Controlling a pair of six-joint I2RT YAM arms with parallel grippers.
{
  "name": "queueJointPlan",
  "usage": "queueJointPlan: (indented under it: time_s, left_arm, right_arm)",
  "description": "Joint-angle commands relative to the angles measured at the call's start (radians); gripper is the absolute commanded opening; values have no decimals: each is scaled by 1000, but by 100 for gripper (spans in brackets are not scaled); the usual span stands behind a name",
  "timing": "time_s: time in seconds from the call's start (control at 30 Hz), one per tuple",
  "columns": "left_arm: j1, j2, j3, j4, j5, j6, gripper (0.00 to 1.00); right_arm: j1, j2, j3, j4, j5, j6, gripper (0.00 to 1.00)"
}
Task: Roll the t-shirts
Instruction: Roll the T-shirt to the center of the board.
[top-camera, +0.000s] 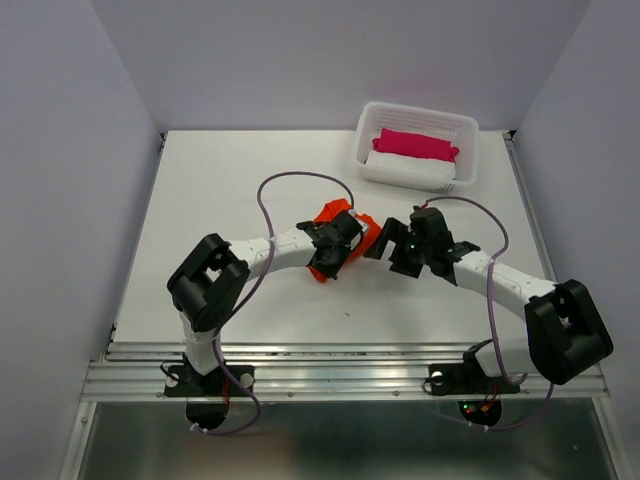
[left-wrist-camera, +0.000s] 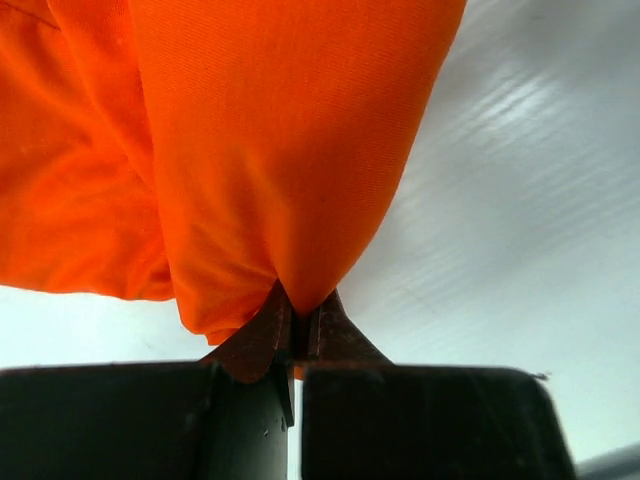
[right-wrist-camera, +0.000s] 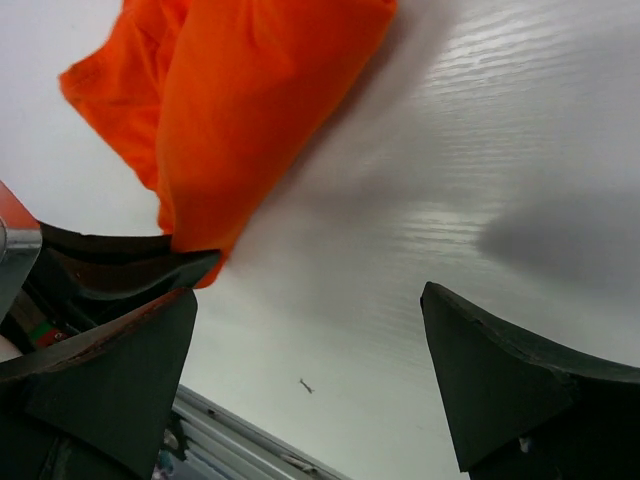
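Note:
The bright orange-red t-shirt (top-camera: 327, 213) lies bunched in the middle of the table, partly covered by the left gripper in the top view. My left gripper (top-camera: 350, 240) is shut on a fold of its fabric. In the left wrist view the cloth (left-wrist-camera: 250, 150) hangs as a thick bundle from the closed tips (left-wrist-camera: 300, 315). My right gripper (top-camera: 385, 245) sits just right of the bundle, jaws wide apart. In the right wrist view its fingertips (right-wrist-camera: 310, 340) frame only bare table, and the t-shirt (right-wrist-camera: 240, 110) lies beyond the left finger (right-wrist-camera: 120, 360).
A white slatted basket (top-camera: 420, 108) stands at the back right, holding a magenta-pink cloth bundle (top-camera: 415, 145) on a white one (top-camera: 405, 170). Grey walls close in the table on three sides. A metal rail (top-camera: 350, 365) runs along the near edge. Purple cables loop over both arms.

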Motion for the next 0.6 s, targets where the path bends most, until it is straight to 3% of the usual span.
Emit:
queueJointPlan:
  time_s: [0.0, 0.3, 0.57]
  left_arm:
    - [26, -68, 19, 31, 229, 16, 0]
    - [86, -108, -16, 65, 418, 21, 0]
    - [100, -108, -18, 66, 447, 21, 0]
  right_arm:
    - [-7, 3, -85, 306, -127, 128, 100]
    - [-7, 123, -124, 506, -72, 239, 99]
    - [-7, 240, -104, 624, -69, 307, 87]
